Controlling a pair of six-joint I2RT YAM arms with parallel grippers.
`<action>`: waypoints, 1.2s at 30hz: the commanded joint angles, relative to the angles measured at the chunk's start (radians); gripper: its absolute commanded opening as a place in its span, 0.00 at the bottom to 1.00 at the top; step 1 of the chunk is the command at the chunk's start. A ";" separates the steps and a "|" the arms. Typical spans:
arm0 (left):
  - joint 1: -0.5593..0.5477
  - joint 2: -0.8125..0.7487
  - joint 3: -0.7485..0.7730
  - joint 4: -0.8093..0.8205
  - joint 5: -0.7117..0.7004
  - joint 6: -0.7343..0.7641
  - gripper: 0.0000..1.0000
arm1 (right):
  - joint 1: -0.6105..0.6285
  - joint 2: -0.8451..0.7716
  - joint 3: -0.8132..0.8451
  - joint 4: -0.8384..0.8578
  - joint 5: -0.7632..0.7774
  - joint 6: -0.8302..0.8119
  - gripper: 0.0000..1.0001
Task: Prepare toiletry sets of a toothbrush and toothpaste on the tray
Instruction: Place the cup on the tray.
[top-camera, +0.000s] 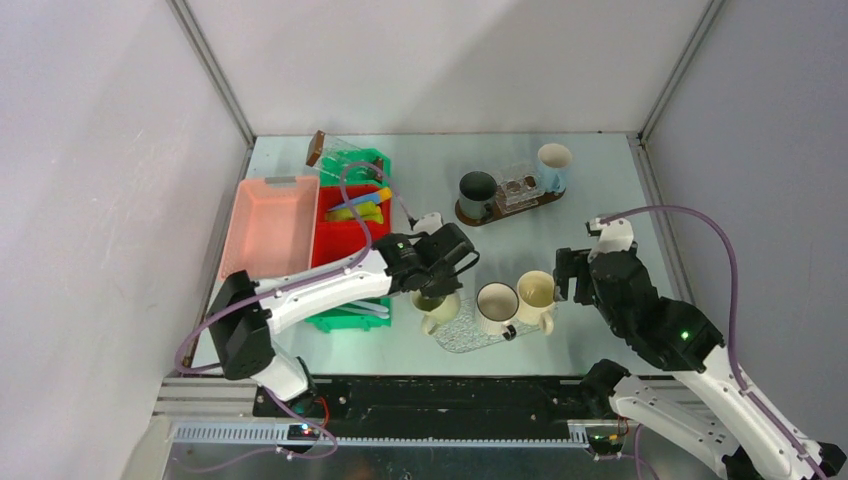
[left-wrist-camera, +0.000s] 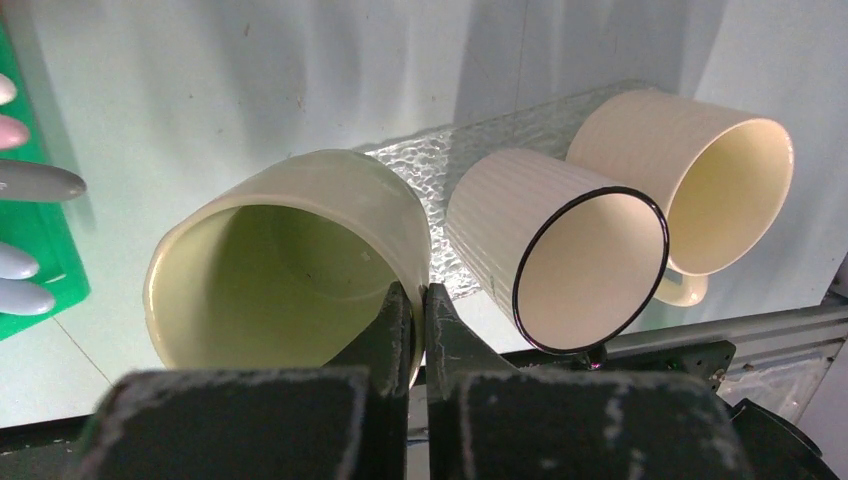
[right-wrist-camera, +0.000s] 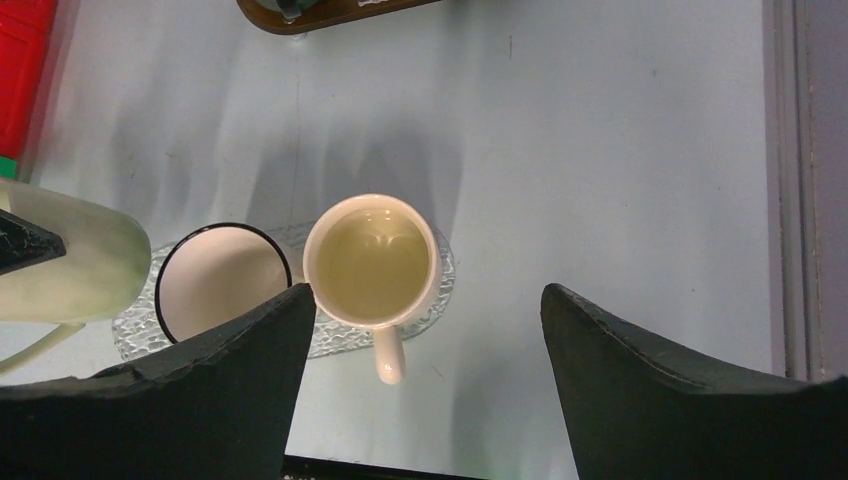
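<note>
My left gripper (top-camera: 443, 283) is shut on the rim of a cream mug (top-camera: 434, 306), one finger inside and one outside (left-wrist-camera: 420, 315). The mug (left-wrist-camera: 290, 255) is at the left end of the clear glass tray (top-camera: 470, 335). A white mug with a black rim (top-camera: 497, 304) and another cream mug (top-camera: 537, 294) stand on the tray. My right gripper (top-camera: 567, 272) is open and empty, just right of that cream mug (right-wrist-camera: 370, 258). Toothpaste tubes (top-camera: 360, 210) lie in the red bin (top-camera: 335, 240). Pale toothbrushes (left-wrist-camera: 35, 182) lie in the green bin (top-camera: 350, 318).
A dark wooden tray (top-camera: 500, 213) at the back holds a dark mug (top-camera: 477, 189), a clear holder and a pale blue mug (top-camera: 555, 165). A pink bin (top-camera: 270, 225) stands left of the red one. A second green bin (top-camera: 362, 160) is behind them.
</note>
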 joint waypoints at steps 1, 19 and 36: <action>-0.006 0.018 0.073 0.047 0.038 -0.031 0.02 | -0.002 -0.036 -0.025 0.046 0.017 -0.019 0.86; -0.011 0.111 0.039 0.090 0.197 -0.031 0.25 | 0.003 -0.070 -0.064 0.077 0.009 -0.024 0.88; -0.001 -0.030 0.099 -0.061 0.034 0.049 0.42 | 0.003 -0.066 -0.064 0.072 0.018 -0.024 0.88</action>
